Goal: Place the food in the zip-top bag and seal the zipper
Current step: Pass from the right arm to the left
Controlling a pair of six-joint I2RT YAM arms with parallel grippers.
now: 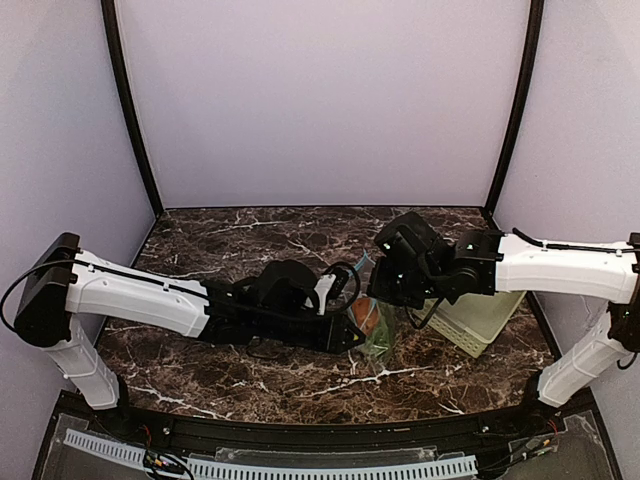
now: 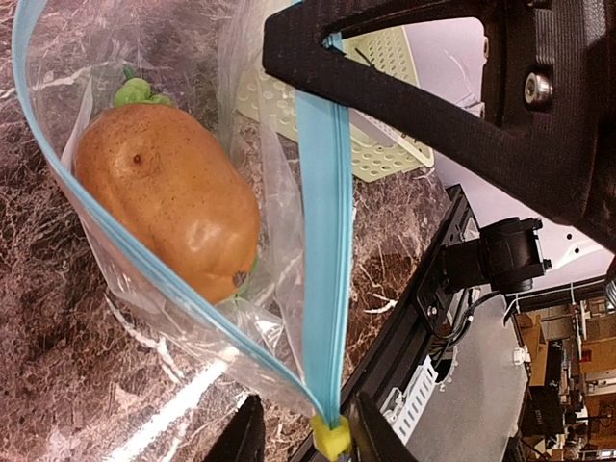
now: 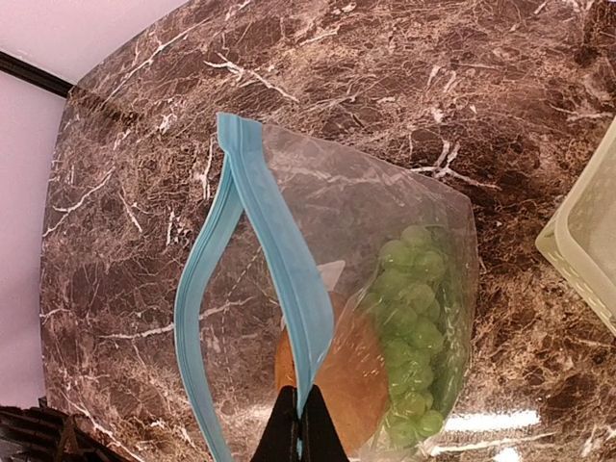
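The clear zip-top bag (image 3: 385,212) stands on the marble with its mouth gaping. Inside lie the brown-orange potato (image 2: 168,202) and the bunch of green grapes (image 3: 414,327). The teal zipper (image 2: 322,241) runs down to a small yellow slider (image 2: 334,440) at the bag's corner. My left gripper (image 2: 303,435) straddles that slider, its jaws still apart; one finger (image 2: 371,433) touches the slider, the other stands clear. My right gripper (image 3: 303,423) is shut on one lip of the zipper (image 3: 289,289), holding it up. From above, both grippers meet at the bag (image 1: 377,328).
A pale green slotted basket (image 1: 480,320) sits just right of the bag, under the right arm; its corner shows in the right wrist view (image 3: 587,241). The table's black front rail (image 2: 414,337) runs in front of the left gripper.
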